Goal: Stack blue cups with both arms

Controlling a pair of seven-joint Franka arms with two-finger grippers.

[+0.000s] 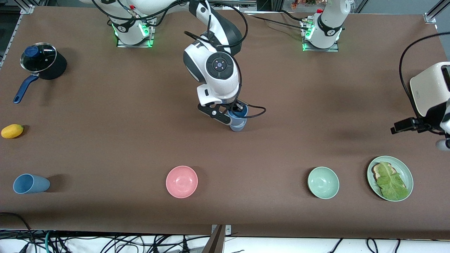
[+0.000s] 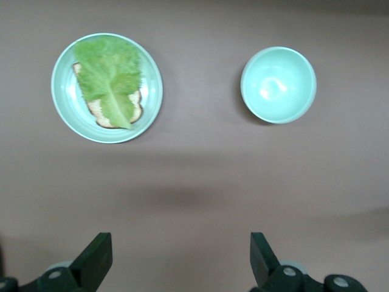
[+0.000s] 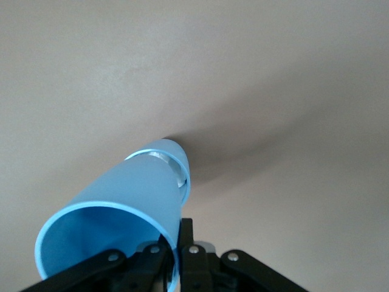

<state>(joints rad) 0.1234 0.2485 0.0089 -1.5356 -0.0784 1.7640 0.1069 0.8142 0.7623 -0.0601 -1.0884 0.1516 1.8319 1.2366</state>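
Note:
My right gripper (image 1: 235, 113) is over the middle of the table, shut on the rim wall of a sky-blue cup (image 1: 241, 111). In the right wrist view (image 3: 177, 238) one finger is inside the cup (image 3: 127, 201) and one outside. The cup's base sits in the mouth of a second blue cup (image 1: 238, 125) with a whitish rim (image 3: 180, 165), which stands on the table. A duller grey-blue cup (image 1: 30, 183) stands upright near the front camera at the right arm's end. My left gripper (image 1: 404, 125) (image 2: 181, 249) hangs open and empty above the left arm's end.
A pink bowl (image 1: 181, 181), a green bowl (image 1: 323, 182) (image 2: 278, 85) and a green plate (image 1: 407, 172) (image 2: 61, 73) with toast and lettuce lie along the near edge. A dark pot (image 1: 43, 61), a yellow fruit (image 1: 12, 130) and a white toaster (image 1: 431, 88) stand at the ends.

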